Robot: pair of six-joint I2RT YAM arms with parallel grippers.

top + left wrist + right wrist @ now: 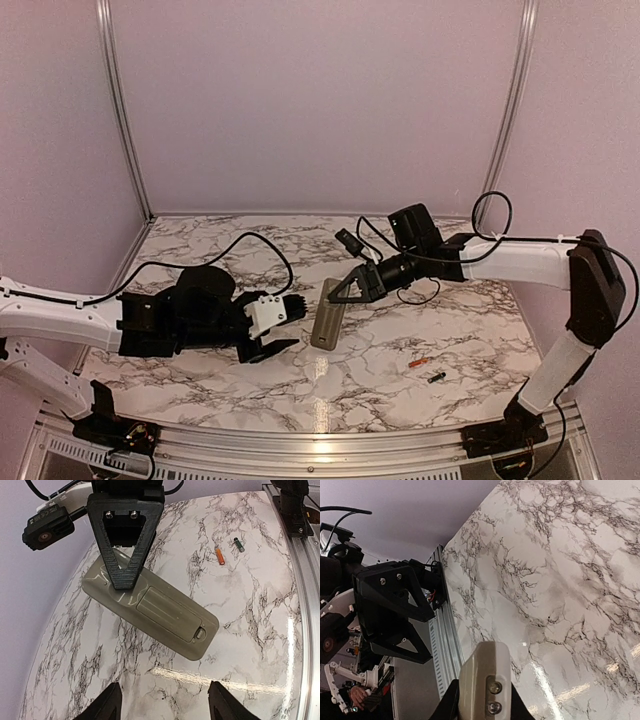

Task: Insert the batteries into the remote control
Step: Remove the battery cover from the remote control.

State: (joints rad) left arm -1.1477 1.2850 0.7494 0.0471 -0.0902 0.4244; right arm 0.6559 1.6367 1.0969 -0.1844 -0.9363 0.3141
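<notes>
The remote control (pixel 327 322) is held back-up above the middle of the table, its grey-beige battery cover (pixel 167 611) closed. My right gripper (pixel 347 290) is shut on its far end; one black finger (pixel 122 545) lies across its back. The remote's end face (pixel 485 677) fills the space between the right fingers. My left gripper (pixel 288 328) is open and empty just left of the remote, its fingertips (pixel 107 705) short of the near end. The orange-red battery (pixel 419 363) and the dark battery (pixel 436 377) lie on the table at the right front, also shown as orange (pixel 219 556) and dark (pixel 239 544).
An aluminium rail (pixel 305 580) runs along the near table edge. Black cables (pixel 250 245) trail across the marble behind both arms. Pale walls close the back and sides. The left gripper (pixel 390 615) shows in the right wrist view.
</notes>
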